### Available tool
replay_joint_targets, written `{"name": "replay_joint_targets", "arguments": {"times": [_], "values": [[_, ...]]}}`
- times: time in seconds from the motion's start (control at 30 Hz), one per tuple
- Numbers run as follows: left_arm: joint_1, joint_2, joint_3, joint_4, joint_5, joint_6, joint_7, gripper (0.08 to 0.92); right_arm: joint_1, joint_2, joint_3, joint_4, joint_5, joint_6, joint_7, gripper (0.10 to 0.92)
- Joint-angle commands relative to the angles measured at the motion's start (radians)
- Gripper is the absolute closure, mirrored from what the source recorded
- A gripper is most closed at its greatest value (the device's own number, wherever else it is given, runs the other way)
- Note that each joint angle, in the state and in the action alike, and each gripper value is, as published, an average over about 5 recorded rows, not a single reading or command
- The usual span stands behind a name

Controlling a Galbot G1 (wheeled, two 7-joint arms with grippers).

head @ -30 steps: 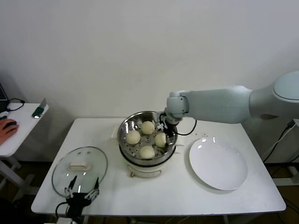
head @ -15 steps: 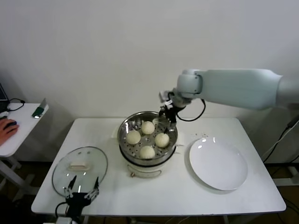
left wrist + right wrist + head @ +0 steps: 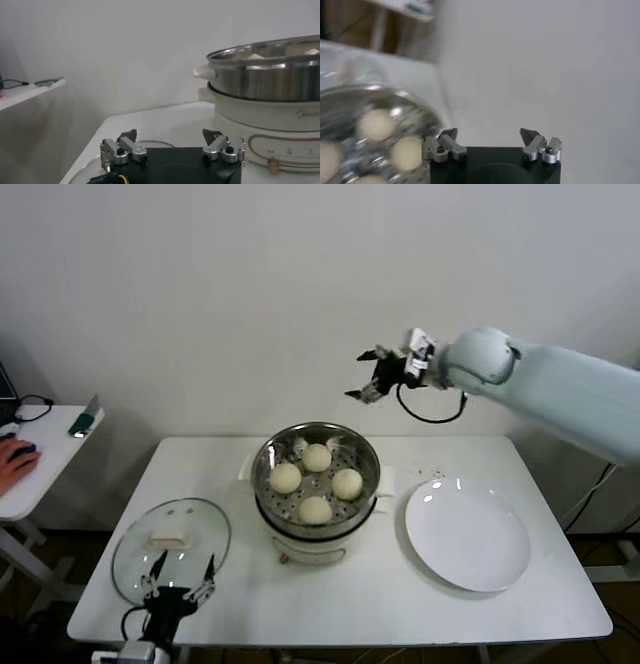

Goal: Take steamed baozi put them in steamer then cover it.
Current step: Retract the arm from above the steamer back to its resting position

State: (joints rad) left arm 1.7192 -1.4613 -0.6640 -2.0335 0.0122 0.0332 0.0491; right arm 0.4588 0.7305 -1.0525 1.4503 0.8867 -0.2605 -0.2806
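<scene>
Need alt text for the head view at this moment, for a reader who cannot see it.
Four steamed baozi sit in the uncovered steamer on a white table. The right gripper hangs open and empty above it; the left gripper is open by the glass cover, which lies flat left of the steamer. A white plate lies empty on the right.

You can make out just one marking: pale raised lettering on the cream-white base of the steamer (image 3: 280,107), at the edge of the left wrist view, cut off by the frame. It looks like a brand name, but you cannot read the letters with certainty. Nothing else carries legible text, numbers or signs.
</scene>
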Motion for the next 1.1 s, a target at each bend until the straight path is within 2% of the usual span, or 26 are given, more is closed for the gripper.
{"name": "replay_joint_targets", "arguments": {"times": [0.03, 0.2, 0.33, 0.43, 0.63, 0.87, 0.93, 1.1], "values": [[-0.034, 0.022, 0.000, 0.001, 0.004, -0.011, -0.009, 0.177, -0.852, -0.266, 0.839, 0.143, -0.172, 0.108, 0.356, 0.203], [-0.043, 0.048, 0.002, -0.003, 0.053, -0.014, -0.042, 0.177, -1.338, -0.220, 1.300, 0.226, -0.257, 0.169, 0.344, 0.203], [-0.043, 0.076, 0.006, -0.001, 0.192, -0.031, -0.138, 0.177, -1.638, -0.097, 1.571, 0.279, -0.295, 0.259, 0.307, 0.203], [-0.045, 0.094, -0.006, 0.001, 0.251, -0.034, -0.169, 0.177, -1.780, 0.007, 1.685, 0.306, -0.334, 0.333, 0.262, 0.203], [-0.039, 0.123, -0.030, -0.004, 0.275, -0.033, -0.161, 0.177, -2.006, 0.207, 1.790, 0.343, -0.412, 0.475, 0.158, 0.203], [-0.026, 0.211, -0.055, -0.013, 0.386, -0.042, -0.172, 0.177, -2.110, 0.404, 1.787, 0.295, -0.535, 0.695, 0.107, 0.203], [-0.028, 0.243, -0.066, -0.005, 0.497, -0.050, -0.209, 0.177, -2.134, 0.443, 1.778, 0.294, -0.553, 0.723, 0.111, 0.203], [-0.035, 0.301, -0.073, 0.090, 0.864, -0.078, -0.384, 0.177, -2.177, 0.506, 1.747, 0.281, -0.582, 0.765, 0.128, 0.203]]}}
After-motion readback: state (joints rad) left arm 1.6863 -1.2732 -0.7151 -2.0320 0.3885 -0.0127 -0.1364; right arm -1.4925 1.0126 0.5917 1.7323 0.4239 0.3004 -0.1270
